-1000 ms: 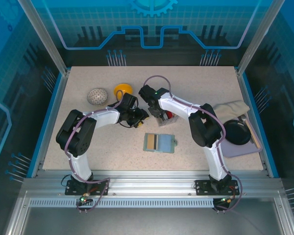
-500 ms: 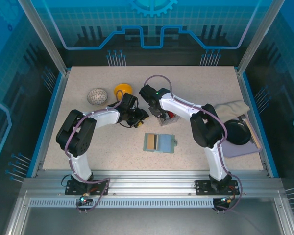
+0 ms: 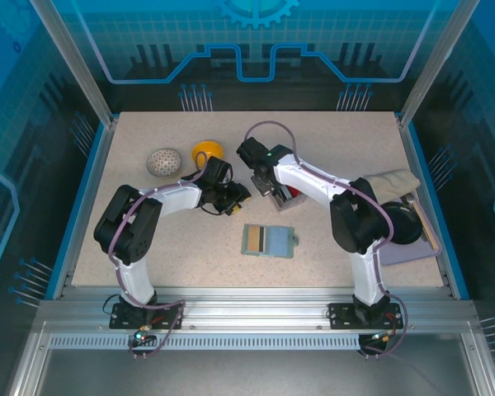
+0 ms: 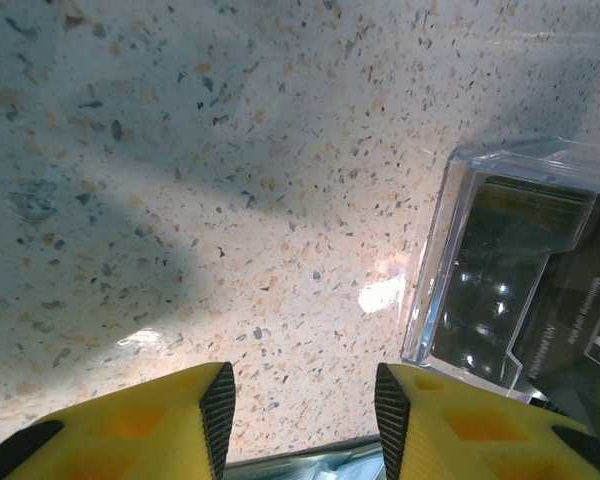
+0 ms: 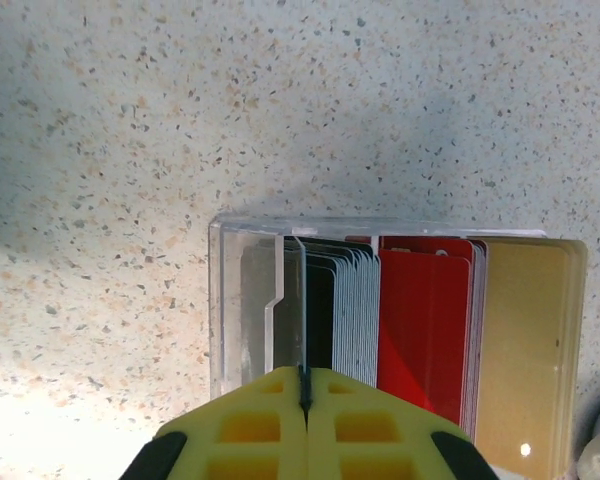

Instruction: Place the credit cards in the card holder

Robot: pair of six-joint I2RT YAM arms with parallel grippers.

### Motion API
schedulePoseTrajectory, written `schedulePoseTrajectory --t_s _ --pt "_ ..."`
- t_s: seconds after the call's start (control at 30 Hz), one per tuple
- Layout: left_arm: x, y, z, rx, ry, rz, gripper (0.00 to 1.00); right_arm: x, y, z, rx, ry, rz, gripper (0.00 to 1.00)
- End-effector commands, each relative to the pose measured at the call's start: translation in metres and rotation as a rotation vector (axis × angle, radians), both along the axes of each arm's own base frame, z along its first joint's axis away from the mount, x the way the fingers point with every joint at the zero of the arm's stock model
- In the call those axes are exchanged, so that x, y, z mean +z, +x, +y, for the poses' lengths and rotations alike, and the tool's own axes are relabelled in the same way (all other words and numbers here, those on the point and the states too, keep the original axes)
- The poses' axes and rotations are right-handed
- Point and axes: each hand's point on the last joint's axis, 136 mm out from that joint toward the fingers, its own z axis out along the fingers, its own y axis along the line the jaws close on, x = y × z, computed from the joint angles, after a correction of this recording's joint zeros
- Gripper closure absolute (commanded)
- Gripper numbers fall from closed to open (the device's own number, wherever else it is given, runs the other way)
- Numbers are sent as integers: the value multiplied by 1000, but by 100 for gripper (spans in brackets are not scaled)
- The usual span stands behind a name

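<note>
The right gripper (image 5: 305,392) is pinched on one thin credit card (image 5: 300,300) standing in the clear box (image 5: 242,300). The left gripper (image 4: 305,405) hangs open alongside. Next, I'd guess, lift it straight out and carry it to the card holder (image 3: 270,241), lying open on the surface (image 3: 148,247).

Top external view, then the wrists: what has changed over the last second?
The right claw closed and now pinches what looks like one thin card at the end of the stack in the clear box. Its arm's elbow swung slightly rightward. The left claw stayed open beside the box, and the card holder lies open on the table, unmoved.
</note>
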Motion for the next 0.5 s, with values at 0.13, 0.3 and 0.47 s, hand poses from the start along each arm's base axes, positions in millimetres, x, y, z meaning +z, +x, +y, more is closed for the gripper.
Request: schedulePoseTrajectory --t_s 0.13,0.3,0.47 --pt "29 -1 1 -18 -40 -83 53 43 -23 3 -34 237 30 100" --pt "59 -2 -9 -57 -136 -187 47 75 -45 7 -76 599 78 100" --pt "97 -4 -28 -122 -310 -295 38 101 -59 -9 -162 1020 124 99"
